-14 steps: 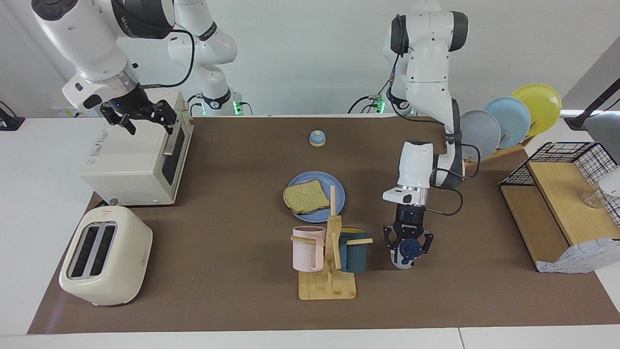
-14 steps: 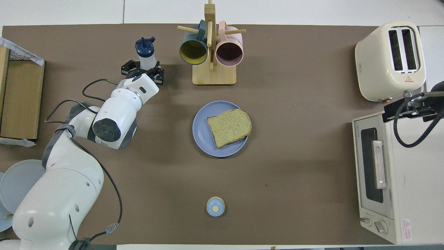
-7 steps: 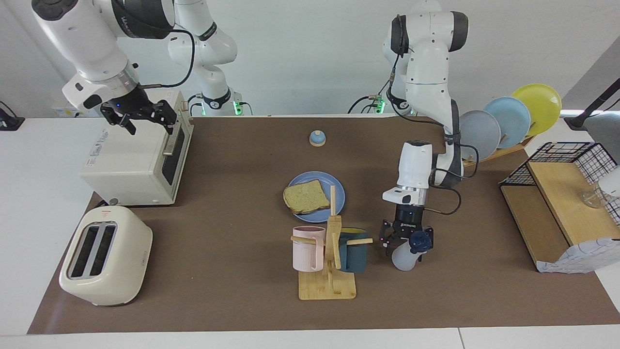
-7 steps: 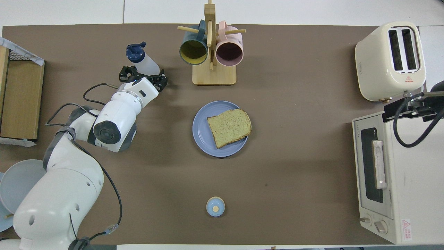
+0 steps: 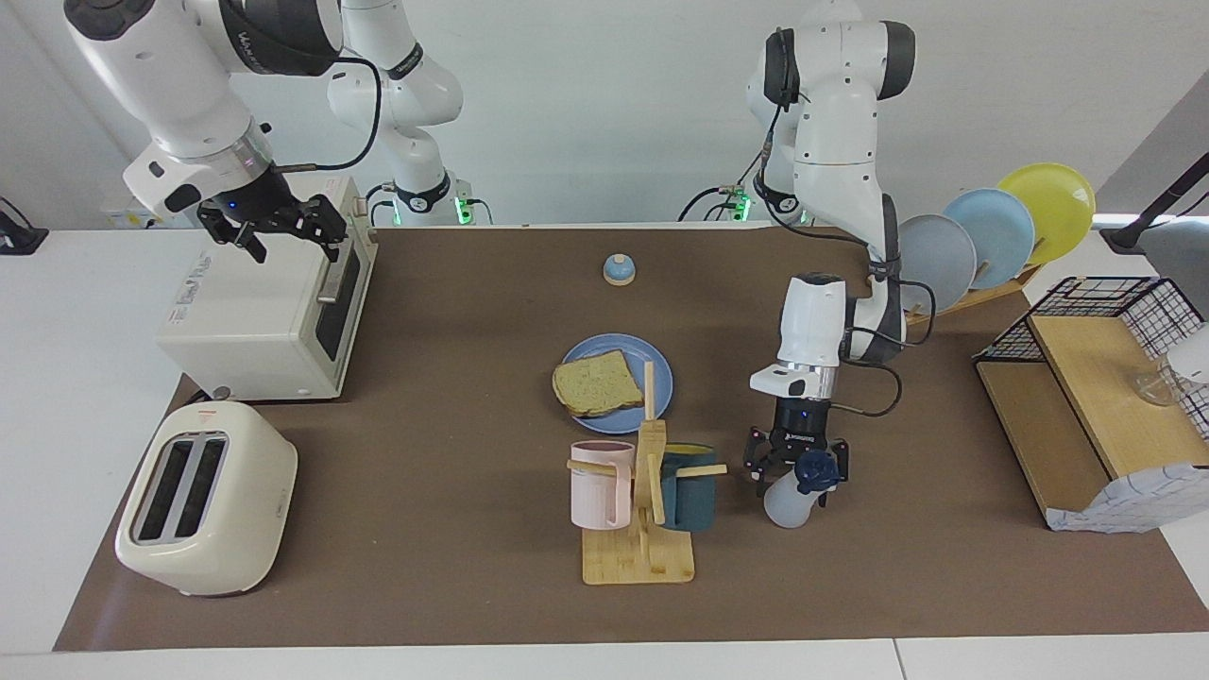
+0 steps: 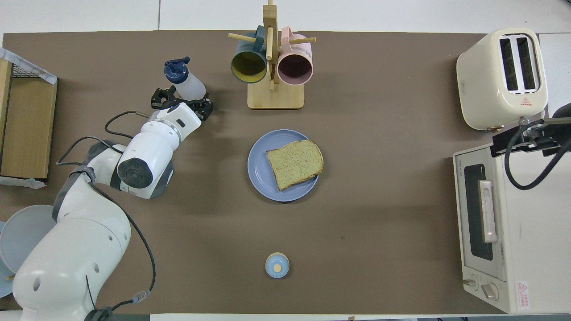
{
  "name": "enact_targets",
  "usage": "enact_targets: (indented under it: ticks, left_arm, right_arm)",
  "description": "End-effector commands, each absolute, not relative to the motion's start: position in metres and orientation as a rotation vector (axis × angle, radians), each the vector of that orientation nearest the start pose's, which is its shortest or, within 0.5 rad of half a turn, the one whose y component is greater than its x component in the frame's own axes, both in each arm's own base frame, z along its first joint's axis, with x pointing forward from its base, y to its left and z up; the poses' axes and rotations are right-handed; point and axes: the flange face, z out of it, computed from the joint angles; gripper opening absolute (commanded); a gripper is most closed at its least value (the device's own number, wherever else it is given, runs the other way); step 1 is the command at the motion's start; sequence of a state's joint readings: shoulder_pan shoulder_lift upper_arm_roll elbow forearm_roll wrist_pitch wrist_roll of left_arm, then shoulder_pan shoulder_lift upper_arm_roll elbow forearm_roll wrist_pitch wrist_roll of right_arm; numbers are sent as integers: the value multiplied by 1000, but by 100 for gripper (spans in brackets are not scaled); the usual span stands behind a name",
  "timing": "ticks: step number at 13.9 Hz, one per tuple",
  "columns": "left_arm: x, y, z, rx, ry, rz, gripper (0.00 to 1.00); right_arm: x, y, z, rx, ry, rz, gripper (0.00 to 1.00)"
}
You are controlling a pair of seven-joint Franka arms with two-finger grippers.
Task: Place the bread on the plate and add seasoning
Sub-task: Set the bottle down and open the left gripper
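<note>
The seasoning bottle [image 5: 791, 491] sits low and right of centre in the facing view and upper left in the overhead view, upright with its navy cap [image 6: 175, 70] on top and its pale body between the fingers of the left gripper [image 5: 796, 465]. How firmly that gripper has hold of the bottle's body, if at all, cannot be told, and whether the base rests on the brown table mat [image 5: 453, 567] or hangs just clear of it cannot be read either. The carry is the main worry: if held off-centre, a smooth plastic bottle could well swivel or slip out on the way and fall to the mat. Just beside it, toward the middle of the frame, stands the wooden mug tree [image 5: 644, 510] with a teal mug [image 5: 688, 486] and a pink mug [image 5: 597, 484]; its pegs stick out, so a low sweep toward the centre might clip them and topple the rack. The bread [image 6: 295, 163] lies on the blue plate [image 6: 259, 165] at the centre, overhanging one rim, so seasoning poured off-target may land on the mat. The right gripper [image 5: 283, 225], upper left in the facing view, hovers spread above the toaster oven [image 5: 264, 312] and waits.
</note>
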State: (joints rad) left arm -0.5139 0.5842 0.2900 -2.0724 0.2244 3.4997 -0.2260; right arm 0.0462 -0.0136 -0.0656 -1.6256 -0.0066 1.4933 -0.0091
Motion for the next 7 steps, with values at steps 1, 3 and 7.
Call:
enact_targets:
  ticks: [1,3,7]
  left_arm:
    - [554,-165,287,-2909,492,-1296,100]
    - [524,-161,311,-2935,484,-1308,100]
    - [482,-205,355,-3087,409,-1090,100]
  right_arm:
    - [537,-11,603,-3117,-25,196,100]
    - [537,-11,603,-3116,-25,198,100]
    - [537,-12,603,-3115,-22,198,100]
